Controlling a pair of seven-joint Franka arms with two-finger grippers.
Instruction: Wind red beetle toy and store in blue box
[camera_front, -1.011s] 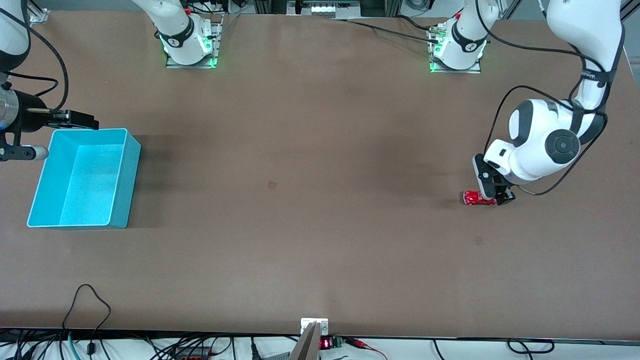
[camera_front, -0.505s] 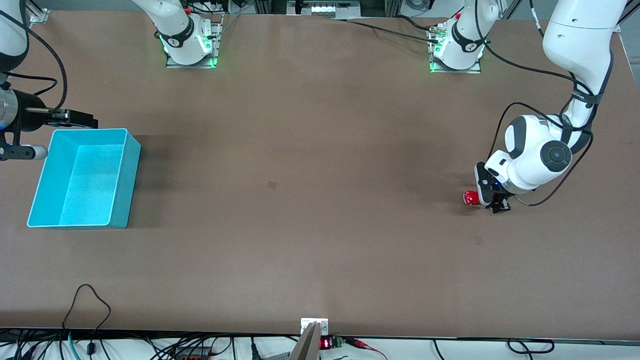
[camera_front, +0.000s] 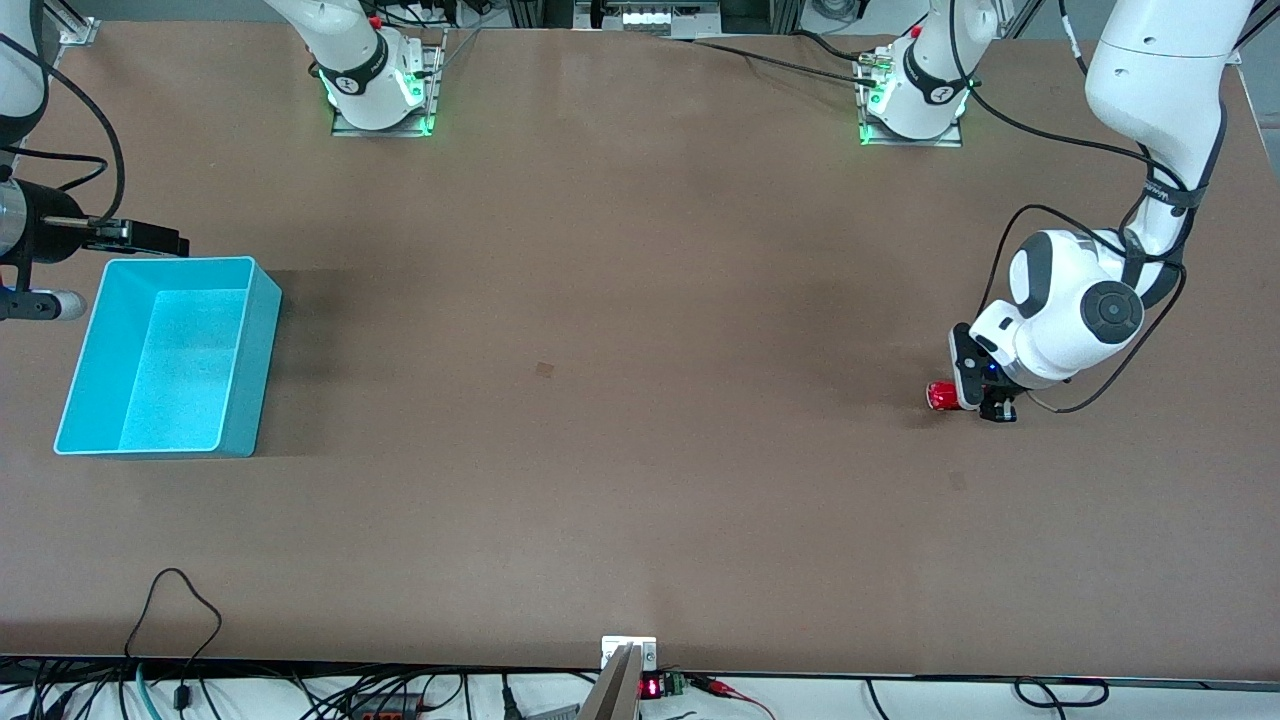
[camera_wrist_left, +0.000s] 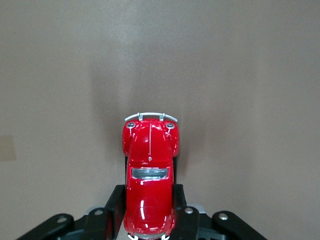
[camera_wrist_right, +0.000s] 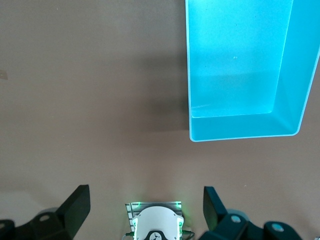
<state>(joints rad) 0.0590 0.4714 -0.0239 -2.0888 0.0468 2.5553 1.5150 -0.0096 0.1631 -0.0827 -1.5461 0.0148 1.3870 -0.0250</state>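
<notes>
The red beetle toy (camera_front: 938, 396) is at table level near the left arm's end of the table. My left gripper (camera_front: 985, 402) is shut on it. In the left wrist view the toy (camera_wrist_left: 150, 165) sticks out forward between the two black fingers (camera_wrist_left: 116, 210), with my left gripper (camera_wrist_left: 150, 212) clamped on its rear half. The blue box (camera_front: 170, 350) stands open and empty at the right arm's end. My right gripper (camera_front: 150, 240) is open and empty, up beside the box's corner nearest the bases. The right wrist view shows the box (camera_wrist_right: 240, 70) and my right gripper (camera_wrist_right: 145, 210).
The right arm's base (camera_front: 378, 85) and the left arm's base (camera_front: 915, 95) stand along the table edge farthest from the front camera. Cables (camera_front: 180, 610) lie at the edge nearest it. The brown table (camera_front: 600, 350) lies between box and toy.
My left wrist has turned and come down over the toy, which now shows only as a short red end beside the fingers. My right gripper has drifted slightly away from the box.
</notes>
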